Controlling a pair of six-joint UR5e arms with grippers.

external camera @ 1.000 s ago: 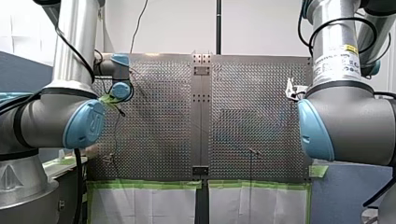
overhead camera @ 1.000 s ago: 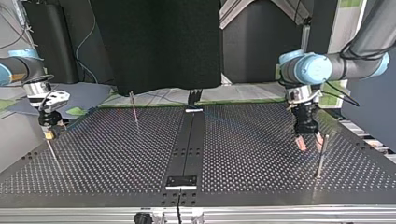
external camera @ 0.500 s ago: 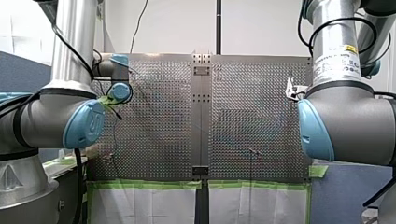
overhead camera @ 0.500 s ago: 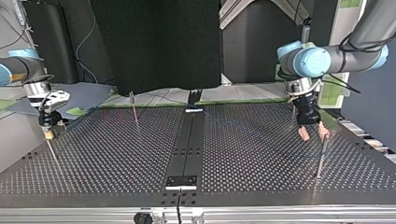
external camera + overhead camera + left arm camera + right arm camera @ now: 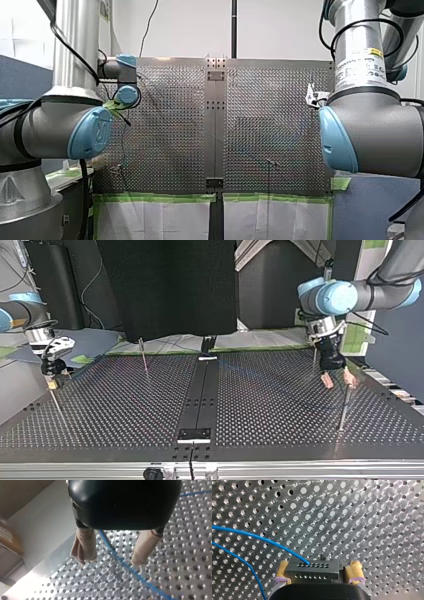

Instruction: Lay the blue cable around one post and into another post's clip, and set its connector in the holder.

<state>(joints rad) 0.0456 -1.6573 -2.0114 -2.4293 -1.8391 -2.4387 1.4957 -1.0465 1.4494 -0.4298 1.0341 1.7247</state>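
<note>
Even light washing over the silver perforated metal table (image 5: 125,405), glints sparkling around its holes in both wrist views, black panel (image 5: 165,285) behind the table swallowing light, pale wall (image 5: 190,25) beyond it glowing, thin blue cable (image 5: 130,570) on it blurring in the left wrist view

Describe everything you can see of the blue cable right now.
The blue cable is thin and smooth. One end enters the dark connector, clamped by my right gripper between its yellow pads; from there it arcs over the perforated table, a second stretch running beside it. Elsewhere it seems to lie on the table, passing between the open beige-padded fingers of my left gripper, touching neither.
</note>
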